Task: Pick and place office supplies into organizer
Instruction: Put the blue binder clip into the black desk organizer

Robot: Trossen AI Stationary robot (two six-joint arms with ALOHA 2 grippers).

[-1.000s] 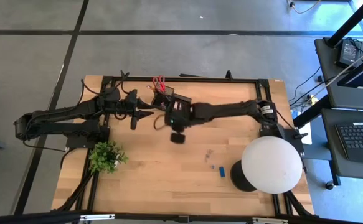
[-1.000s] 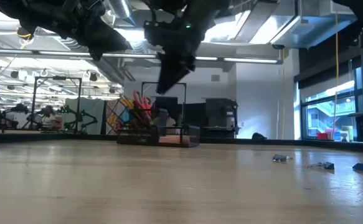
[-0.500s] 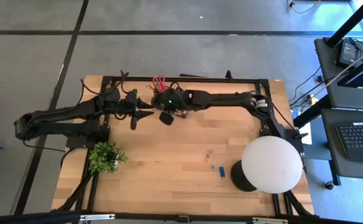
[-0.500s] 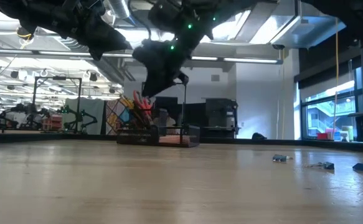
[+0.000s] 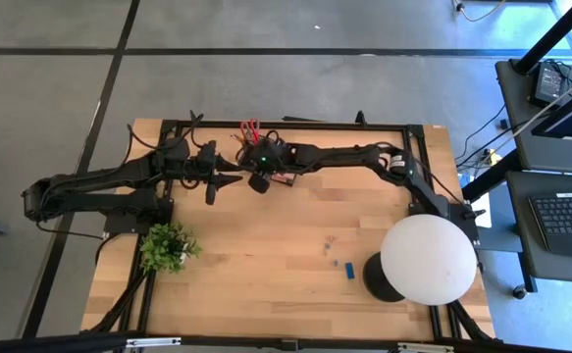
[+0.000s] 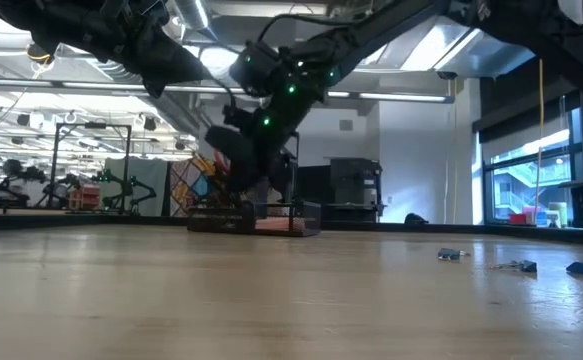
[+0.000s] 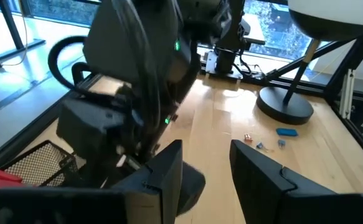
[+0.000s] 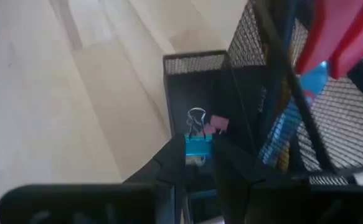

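Right gripper (image 8: 197, 163): jaws clamped on a teal binder clip (image 8: 197, 147), poised over the low tray of the black mesh organizer (image 5: 266, 160) at the worktop's (image 5: 266, 265) far edge. Red-handled scissors (image 5: 250, 128) stand in its tall cup. Left gripper (image 7: 206, 168): jaws apart, empty, just left of the organizer. Small blue block (image 5: 349, 268) lies near right, beside the lamp base (image 5: 376, 277).

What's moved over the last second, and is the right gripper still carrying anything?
The right gripper swung from over the open table back toward the left arm and down to the organizer. It still pinches a teal binder clip, now just above the low tray. The left gripper stayed parked beside the organizer, part open. The small items near the lamp did not move.
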